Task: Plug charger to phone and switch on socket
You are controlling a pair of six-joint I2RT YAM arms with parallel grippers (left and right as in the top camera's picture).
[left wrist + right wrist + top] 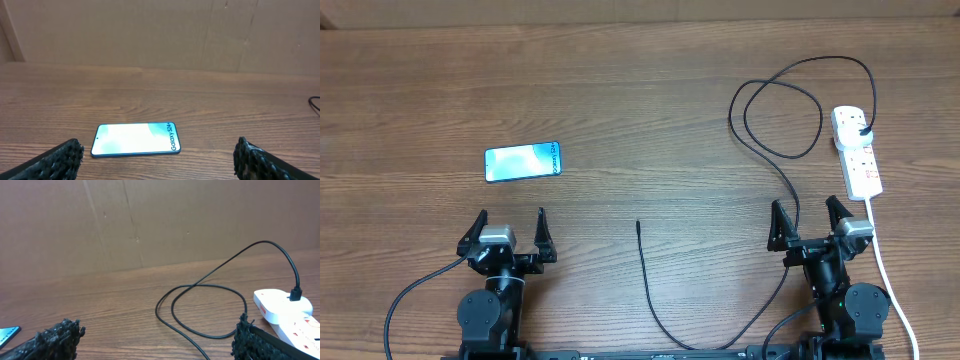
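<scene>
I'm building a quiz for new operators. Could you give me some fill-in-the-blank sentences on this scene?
Of the two arms, the ____ one is nearer the phone.
The charger's black plug sits in the socket; its tip lies ____ the left gripper and the right gripper.
Both grippers are ____.
Missing: left; between; open.

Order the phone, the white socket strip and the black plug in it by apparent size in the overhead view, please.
Largest, tied: the phone and the socket. They cover a similar area, the socket being longer and narrower, so I do not rank them.
Smallest: the charger's black plug, seated in the socket.
</scene>
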